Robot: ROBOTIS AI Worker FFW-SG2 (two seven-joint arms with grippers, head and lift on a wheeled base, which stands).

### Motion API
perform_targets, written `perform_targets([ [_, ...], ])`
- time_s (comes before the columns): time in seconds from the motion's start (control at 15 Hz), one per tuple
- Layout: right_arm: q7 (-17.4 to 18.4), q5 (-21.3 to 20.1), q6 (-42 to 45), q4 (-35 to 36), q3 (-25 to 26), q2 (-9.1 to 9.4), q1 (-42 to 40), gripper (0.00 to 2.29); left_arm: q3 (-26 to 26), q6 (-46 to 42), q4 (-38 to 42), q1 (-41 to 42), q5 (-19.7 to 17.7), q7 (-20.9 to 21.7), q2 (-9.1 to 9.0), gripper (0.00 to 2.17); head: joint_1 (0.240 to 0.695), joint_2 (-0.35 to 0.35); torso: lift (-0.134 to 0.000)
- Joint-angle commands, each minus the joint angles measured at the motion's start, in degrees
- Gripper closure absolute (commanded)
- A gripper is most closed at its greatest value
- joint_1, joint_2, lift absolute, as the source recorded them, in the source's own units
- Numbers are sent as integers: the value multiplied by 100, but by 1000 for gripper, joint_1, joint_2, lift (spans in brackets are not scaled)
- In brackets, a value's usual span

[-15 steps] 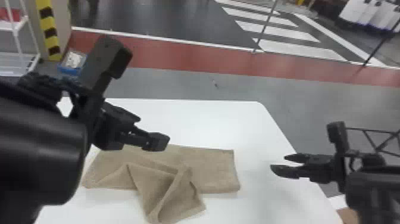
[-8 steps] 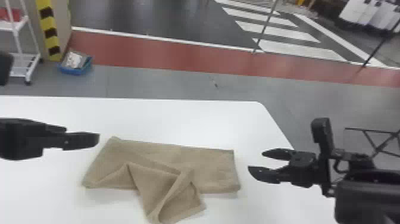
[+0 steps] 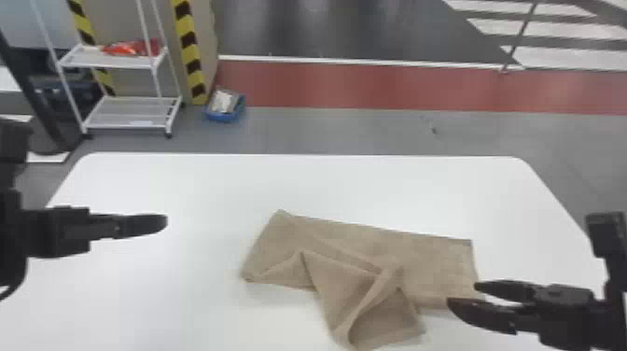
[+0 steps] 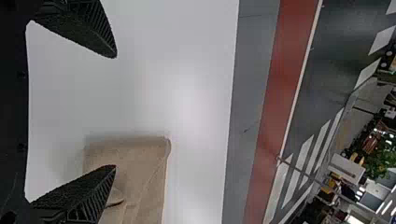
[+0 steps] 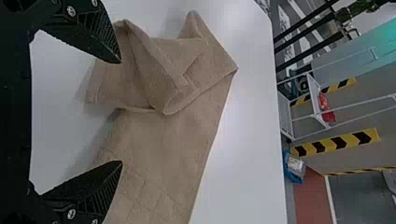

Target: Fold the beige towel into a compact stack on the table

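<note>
Towel (image 3: 434, 266) half-folded between left gripper (image 4: 115, 111) and right gripper (image 5: 121, 112), both spread apart; rumpled flap (image 3: 340, 289) needs straightening, then final folds!

Left gripper (image 3: 164, 223) black, tapered fingers, ribbed sides; right gripper (image 3: 463, 294) likewise, round silver screws (image 5: 71, 213); thin black cable (image 3: 15, 290), left side

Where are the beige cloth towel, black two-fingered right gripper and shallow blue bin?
Beige towel (image 3: 438, 266): head view, flat part toward the robot's right.
Right gripper (image 5: 121, 112): right wrist view, midway between its open fingertips.
Blue bin (image 3: 224, 117): head view, near side wall.
</note>
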State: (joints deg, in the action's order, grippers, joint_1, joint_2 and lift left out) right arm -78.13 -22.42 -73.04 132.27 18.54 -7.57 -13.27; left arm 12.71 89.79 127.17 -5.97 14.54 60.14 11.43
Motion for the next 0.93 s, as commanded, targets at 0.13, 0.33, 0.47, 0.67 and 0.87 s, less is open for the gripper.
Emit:
perform_targets([
  [0.13, -19, 89, -584, 519, -369, 414, -211, 124, 144, 24, -79, 210, -30, 33, 131, 36, 695, 53, -124],
  [0.33, -19, -149, -795, 616, -1081, 554, -202, 124, 232, 24, -79, 290, -48, 95, 131, 36, 695, 108, -124],
  [0.47, 193, -535, -831, 502, -1643, 598, -105, 124, 346, 24, -70, 395, -171, 95, 157, 36, 695, 170, -124],
  [0.67, 316, -1098, -1674, 115, -2135, 660, 343, 124, 443, 24, -70, 527, -197, 156, 175, 36, 695, 218, -124],
  [0.87, 369, -1212, -1704, 80, -2250, 651, 571, 130, 557, 24, -105, 615, -285, 156, 219, 36, 695, 249, -124],
])
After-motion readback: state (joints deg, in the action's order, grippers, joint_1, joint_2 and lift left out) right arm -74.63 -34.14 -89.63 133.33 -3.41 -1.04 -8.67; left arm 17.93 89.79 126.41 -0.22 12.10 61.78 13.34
